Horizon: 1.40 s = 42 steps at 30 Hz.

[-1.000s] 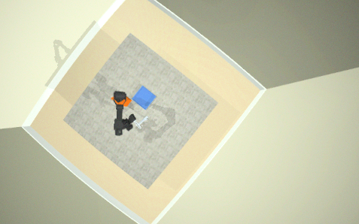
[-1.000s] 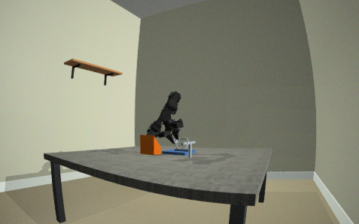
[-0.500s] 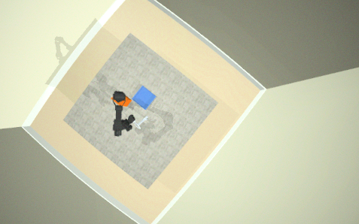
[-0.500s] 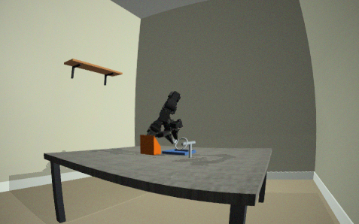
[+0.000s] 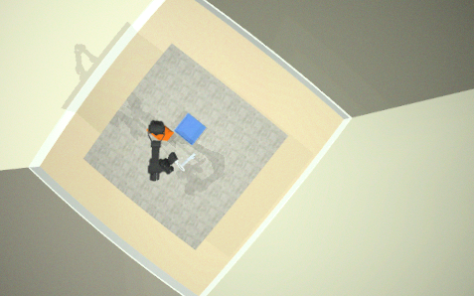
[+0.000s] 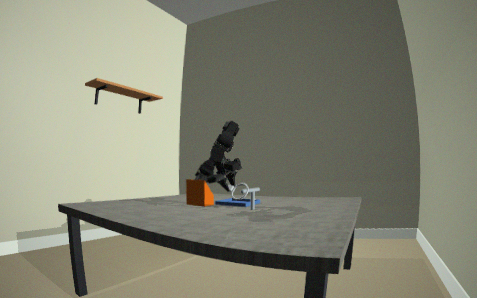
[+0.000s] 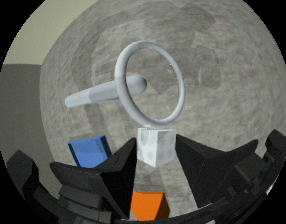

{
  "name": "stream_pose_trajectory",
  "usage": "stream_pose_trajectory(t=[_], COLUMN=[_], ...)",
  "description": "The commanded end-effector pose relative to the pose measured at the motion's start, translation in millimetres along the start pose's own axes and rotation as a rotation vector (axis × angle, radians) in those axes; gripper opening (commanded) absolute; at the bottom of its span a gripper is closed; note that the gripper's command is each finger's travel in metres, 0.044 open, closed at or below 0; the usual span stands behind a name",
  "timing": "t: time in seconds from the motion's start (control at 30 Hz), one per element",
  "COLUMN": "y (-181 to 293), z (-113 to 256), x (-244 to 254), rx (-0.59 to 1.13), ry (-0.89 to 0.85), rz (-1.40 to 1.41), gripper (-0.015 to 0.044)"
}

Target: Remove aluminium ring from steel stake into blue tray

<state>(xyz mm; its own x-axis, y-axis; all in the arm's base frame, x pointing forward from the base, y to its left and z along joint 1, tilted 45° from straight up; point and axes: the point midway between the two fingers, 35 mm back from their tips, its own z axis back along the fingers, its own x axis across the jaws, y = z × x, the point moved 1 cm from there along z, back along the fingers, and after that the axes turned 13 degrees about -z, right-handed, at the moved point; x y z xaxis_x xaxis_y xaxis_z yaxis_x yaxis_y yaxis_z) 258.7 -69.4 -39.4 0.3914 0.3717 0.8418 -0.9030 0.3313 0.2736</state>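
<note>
The gripper (image 5: 177,161) (image 6: 232,188) (image 7: 156,145) is shut on the ring's pale square tab (image 7: 156,149). The aluminium ring (image 6: 240,183) (image 7: 121,75) stands upright beyond the fingertips, clear above the table, level with the stake's cross-bar (image 5: 189,160) (image 6: 255,189) (image 7: 91,96). In the wrist view the near end of the bar shows inside the ring's opening, and the ring's left rim crosses in front of the bar. Whether the bar end pokes into the ring or lies behind it, I cannot tell. The stake's post (image 6: 252,201) is mostly hidden in the wrist view. The blue tray (image 5: 191,129) (image 6: 222,202) (image 7: 90,152) is empty.
An orange block (image 5: 166,134) (image 6: 196,193) (image 7: 148,205) with a sloped side stands beside the tray, near the arm. The grey table top (image 5: 213,209) (image 6: 174,225) carries the arm's shadow. A wooden shelf (image 6: 124,90) hangs on the wall, away from the table.
</note>
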Motion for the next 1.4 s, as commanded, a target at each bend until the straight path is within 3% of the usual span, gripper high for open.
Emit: stream_pose_trajectory(t=[0.0, 1.37], y=[-2, -9], z=[1, 55], x=[-3, 15], rx=[0.002, 0.001], ry=[0.004, 0.006], rz=[0.006, 0.005], gripper=[0.0000, 0.0000])
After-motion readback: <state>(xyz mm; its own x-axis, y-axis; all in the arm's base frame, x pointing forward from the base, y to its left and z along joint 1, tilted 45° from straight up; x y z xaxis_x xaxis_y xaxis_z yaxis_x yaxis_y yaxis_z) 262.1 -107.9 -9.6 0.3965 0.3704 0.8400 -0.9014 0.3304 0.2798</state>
